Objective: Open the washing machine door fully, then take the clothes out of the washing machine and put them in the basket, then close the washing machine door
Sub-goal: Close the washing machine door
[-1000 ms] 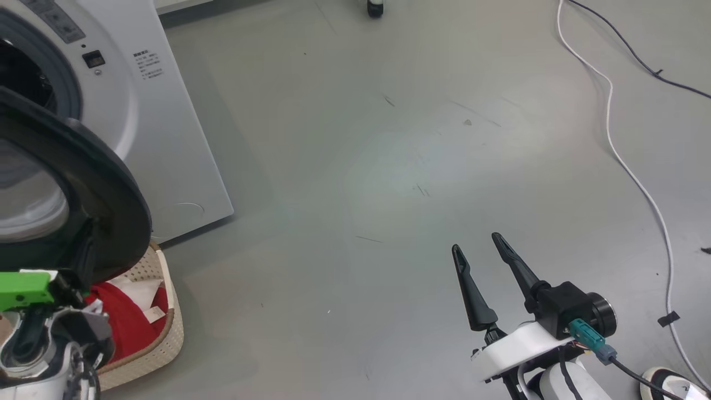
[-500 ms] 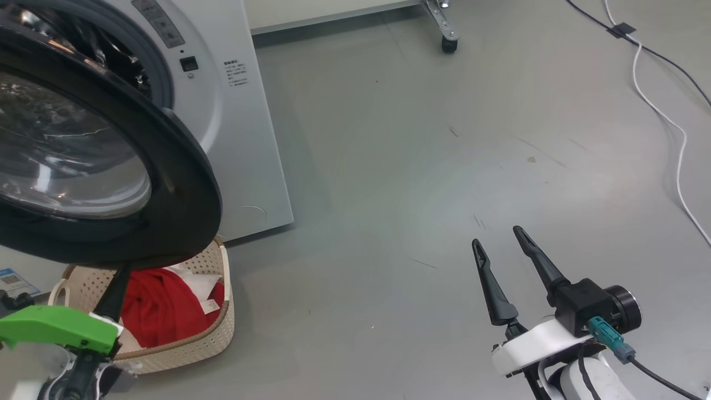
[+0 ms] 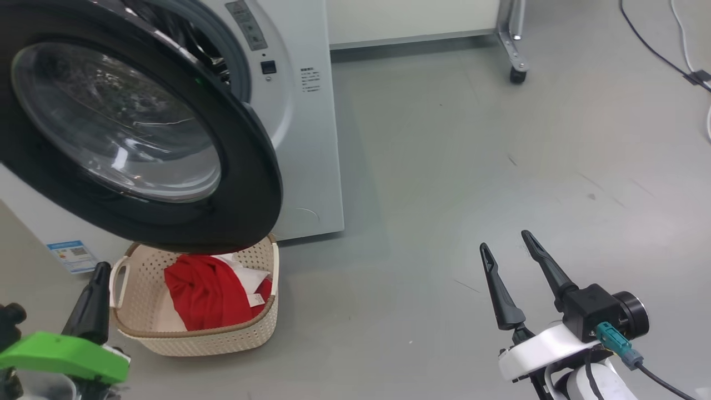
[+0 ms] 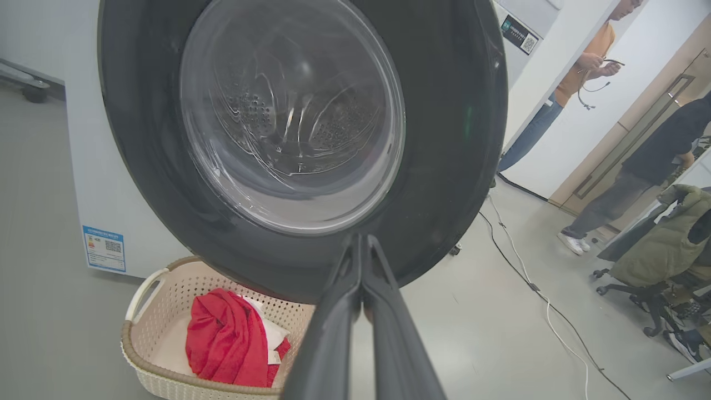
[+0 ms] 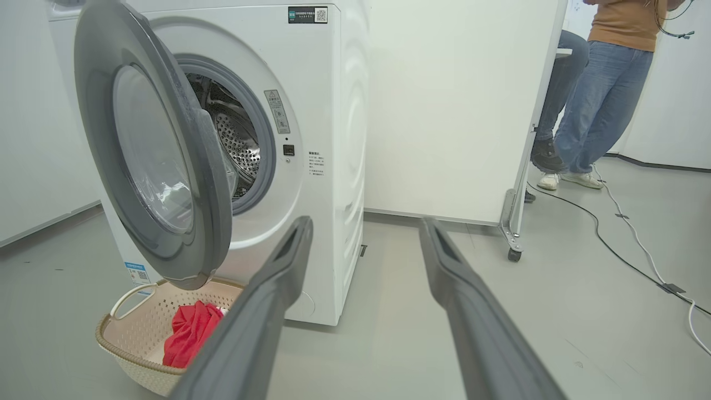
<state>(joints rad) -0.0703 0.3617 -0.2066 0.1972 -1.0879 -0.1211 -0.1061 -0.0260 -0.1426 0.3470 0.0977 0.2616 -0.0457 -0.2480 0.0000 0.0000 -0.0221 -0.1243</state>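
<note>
Pushing the washing machine door with left gripper pinched together is risking slippage; right gripper splayed; basket crowding 6 o'clock.

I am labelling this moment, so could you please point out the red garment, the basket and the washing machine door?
red garment (image 3: 208,291), head view, middle of the red fabric.
cream basket (image 3: 211,343), head view, perforated front wall.
washing machine door (image 3: 250,166), head view, right side of its black rim.
</note>
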